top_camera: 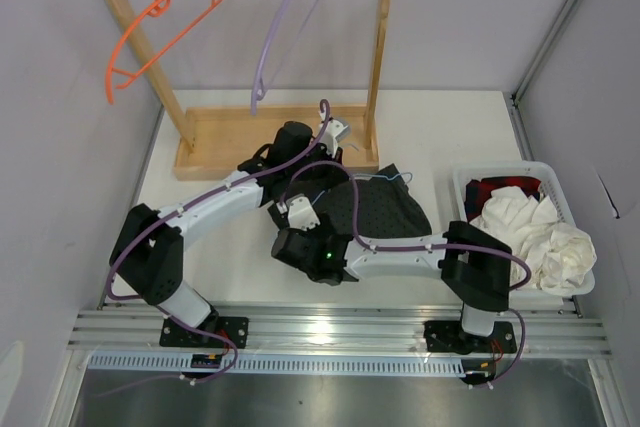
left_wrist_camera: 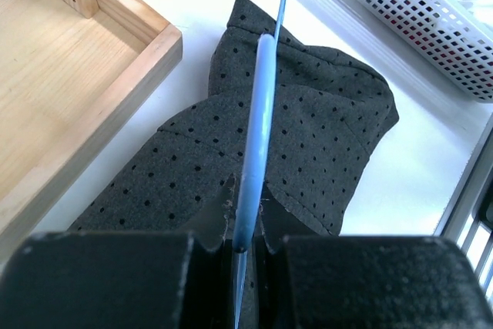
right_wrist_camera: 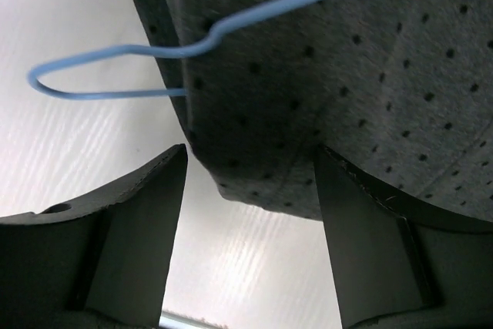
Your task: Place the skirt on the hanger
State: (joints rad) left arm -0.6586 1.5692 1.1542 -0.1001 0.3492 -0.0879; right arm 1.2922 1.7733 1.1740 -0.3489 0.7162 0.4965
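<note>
The dark grey dotted skirt lies on the white table in front of the rack. In the left wrist view the skirt spreads under the light-blue wire hanger. My left gripper is shut on the hanger's wire and holds it over the skirt. In the right wrist view my right gripper is open, low over the table. The skirt's edge hangs between and above its fingers, and the hanger's looped shoulder end sticks out to the left. From above, both grippers meet at the skirt's left end.
A wooden rack stands at the back, with an orange hanger and a purple hanger on its rail. A white basket at the right holds a white cloth and a dark red cloth.
</note>
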